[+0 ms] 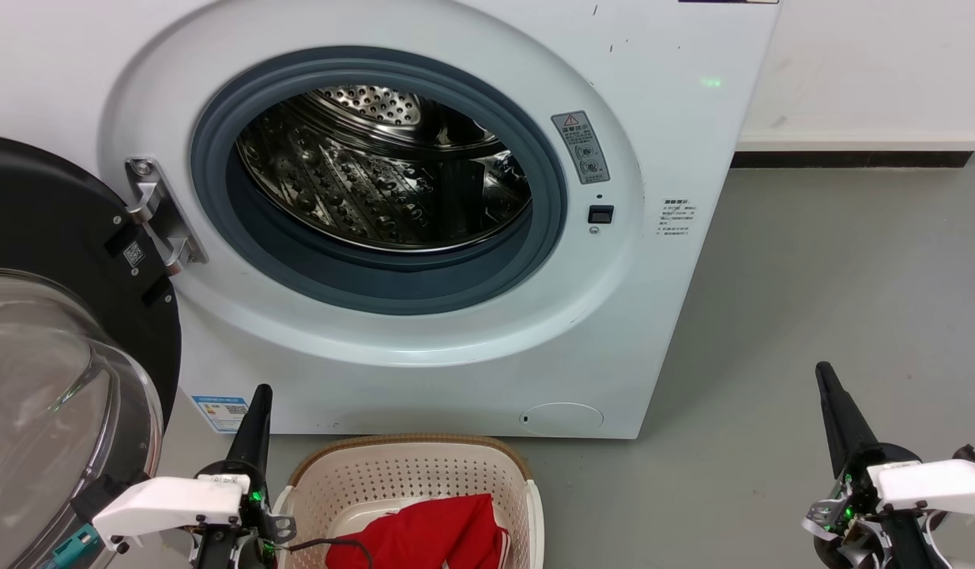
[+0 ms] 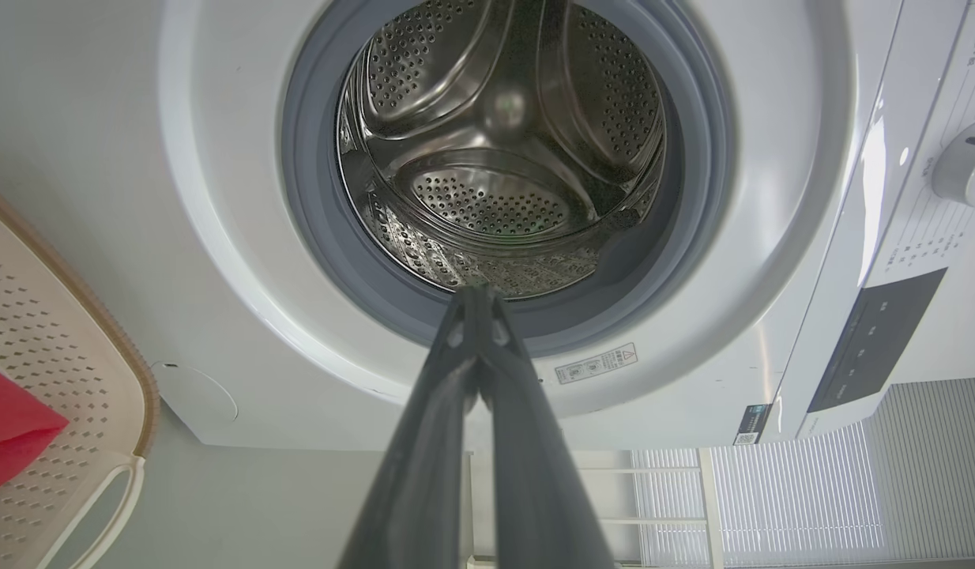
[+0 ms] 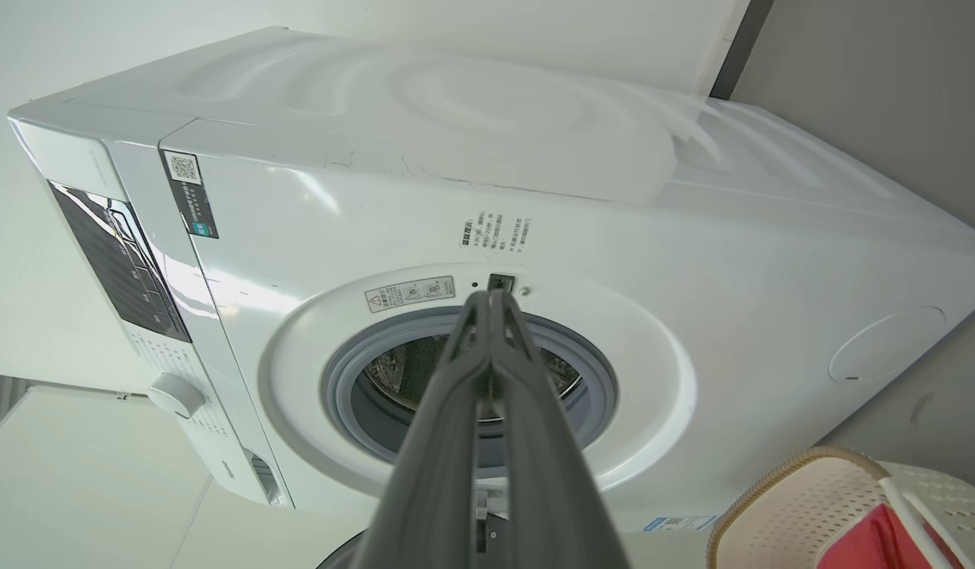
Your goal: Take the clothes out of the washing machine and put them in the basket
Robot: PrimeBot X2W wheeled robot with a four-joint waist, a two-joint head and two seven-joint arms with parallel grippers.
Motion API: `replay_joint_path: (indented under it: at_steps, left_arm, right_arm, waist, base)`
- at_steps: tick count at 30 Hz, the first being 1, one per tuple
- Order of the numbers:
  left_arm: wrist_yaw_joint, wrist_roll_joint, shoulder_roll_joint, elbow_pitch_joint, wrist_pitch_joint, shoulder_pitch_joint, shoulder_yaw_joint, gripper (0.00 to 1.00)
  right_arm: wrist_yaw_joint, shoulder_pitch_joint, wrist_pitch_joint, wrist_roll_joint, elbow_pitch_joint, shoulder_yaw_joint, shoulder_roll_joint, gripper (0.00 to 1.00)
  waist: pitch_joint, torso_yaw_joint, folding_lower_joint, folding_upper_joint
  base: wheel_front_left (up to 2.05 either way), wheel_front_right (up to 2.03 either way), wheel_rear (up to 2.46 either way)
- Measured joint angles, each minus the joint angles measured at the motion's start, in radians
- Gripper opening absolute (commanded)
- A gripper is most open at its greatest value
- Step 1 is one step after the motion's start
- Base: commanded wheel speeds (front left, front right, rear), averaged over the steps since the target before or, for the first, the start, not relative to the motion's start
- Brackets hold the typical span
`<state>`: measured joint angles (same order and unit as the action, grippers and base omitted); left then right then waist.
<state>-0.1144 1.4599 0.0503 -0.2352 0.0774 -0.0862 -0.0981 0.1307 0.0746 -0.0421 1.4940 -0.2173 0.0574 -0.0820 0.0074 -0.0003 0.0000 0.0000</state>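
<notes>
The white washing machine [image 1: 661, 118] stands open, its steel drum [image 1: 377, 174] bare inside the grey gasket. Its black-rimmed door [image 1: 53, 237] hangs open at the left. On the floor in front sits the cream basket [image 1: 393, 474] with red clothes [image 1: 432, 537] lying in it. Left of the basket my left gripper [image 1: 260, 395] points up, shut with nothing held. At the lower right my right gripper [image 1: 824, 375] is shut too, holding nothing. The left wrist view looks past the left gripper [image 2: 476, 292] into the drum [image 2: 495, 142]. In the right wrist view the right gripper [image 3: 491, 296] points at the machine [image 3: 693, 237].
Grey floor [image 1: 835, 300] stretches to the right of the machine up to a white wall with a dark skirting. The door's clear glass bulge [image 1: 45, 395] juts out at the lower left, close to my left arm.
</notes>
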Motion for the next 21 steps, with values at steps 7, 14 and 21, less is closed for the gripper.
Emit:
replay_joint_path:
  at_steps: [7, 14, 21]
  left_arm:
    - [-0.005, 0.054, 0.0, -0.004, 0.014, -0.005, -0.005, 0.0]
    - [-0.009, 0.105, 0.0, -0.007, 0.026, -0.012, -0.01, 0.0]
    - [-0.015, 0.15, 0.0, -0.01, 0.036, -0.018, -0.015, 0.0]
  right_arm:
    - [0.0, 0.009, -0.014, 0.052, -0.009, 0.006, 0.0, 0.0]
    - [0.0, 0.013, -0.029, 0.104, -0.017, 0.012, 0.001, 0.0]
    - [0.0, 0.025, -0.04, 0.149, -0.026, 0.017, 0.002, 0.0]
  waist:
    - [-0.001, 0.0, 0.0, 0.0]
    - [-0.003, 0.0, 0.0, 0.0]
    - [-0.004, 0.0, 0.0, 0.0]
  base:
    - [0.0, 0.0, 0.0]
    - [0.0, 0.0, 0.0]
    - [0.0, 0.0, 0.0]
